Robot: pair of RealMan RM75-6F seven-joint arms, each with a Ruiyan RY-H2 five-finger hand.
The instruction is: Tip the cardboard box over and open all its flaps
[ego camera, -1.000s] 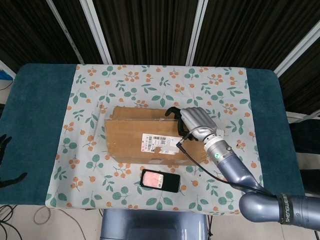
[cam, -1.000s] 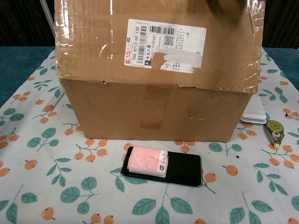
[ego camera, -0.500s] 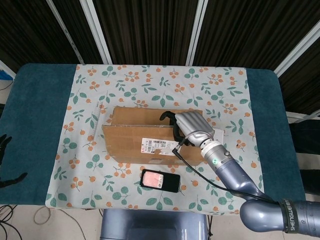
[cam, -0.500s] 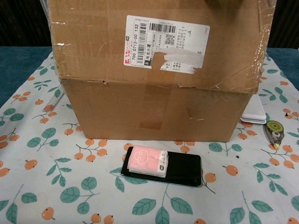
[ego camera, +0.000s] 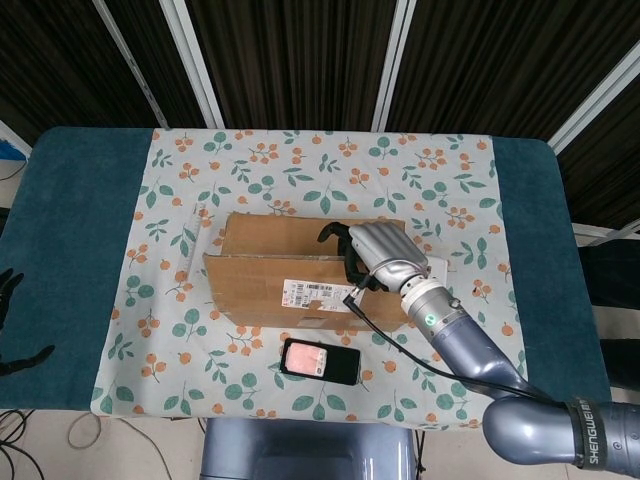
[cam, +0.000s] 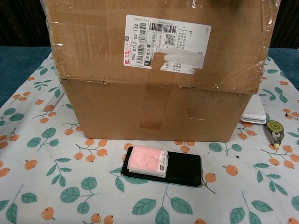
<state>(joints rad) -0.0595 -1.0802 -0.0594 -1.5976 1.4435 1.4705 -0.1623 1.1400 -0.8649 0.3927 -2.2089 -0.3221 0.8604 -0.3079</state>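
The phone [ego camera: 320, 362] lies just before the cardboard box [ego camera: 285, 270], on the tablecloth [ego camera: 190, 160].

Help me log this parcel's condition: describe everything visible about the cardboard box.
The cardboard box is plain brown corrugated board, creased and covered in clear tape. A white shipping label with barcodes, partly torn, sits on the near flap, which stands raised above the box's front wall. The box rests on the leaf-patterned tablecloth mid-table, long side toward the robot. The right hand grips the flap's top edge near its right end. A black phone lies just before it, apart.
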